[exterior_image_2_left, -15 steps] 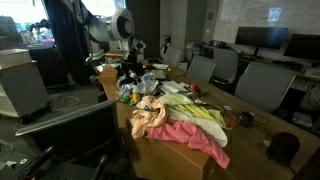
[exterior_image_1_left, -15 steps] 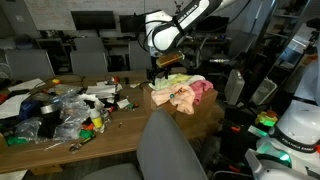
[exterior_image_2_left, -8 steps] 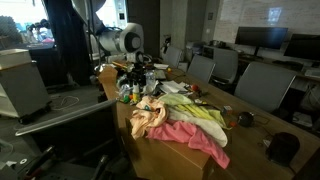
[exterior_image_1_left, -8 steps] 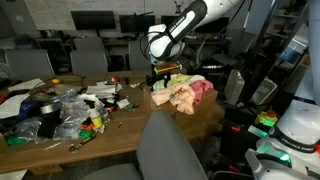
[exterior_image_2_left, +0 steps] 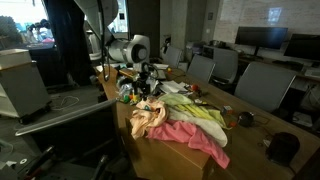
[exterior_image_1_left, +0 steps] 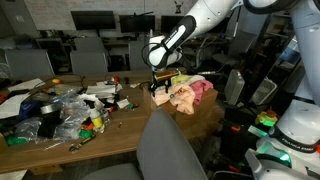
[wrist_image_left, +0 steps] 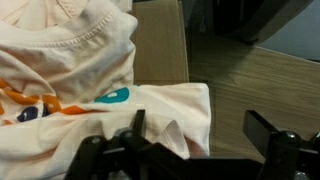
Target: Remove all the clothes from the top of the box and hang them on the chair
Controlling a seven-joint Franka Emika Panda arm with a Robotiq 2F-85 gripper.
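At lower centre of the wrist view, the released gripper (wrist_image_left: pixel 200 135) should drop straight and pinch a deep fold of peach cloth (wrist_image_left: pixel 90 70) before lifting.

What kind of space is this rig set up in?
Probably an office or computer lab: dark monitors line the back, grey office chairs sit along a long wooden table, and clear plastic bags and clutter cover one end.

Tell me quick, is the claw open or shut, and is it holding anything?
Claw: open, holding nothing, poised over the peach cloth garment with orange-and-blue print.
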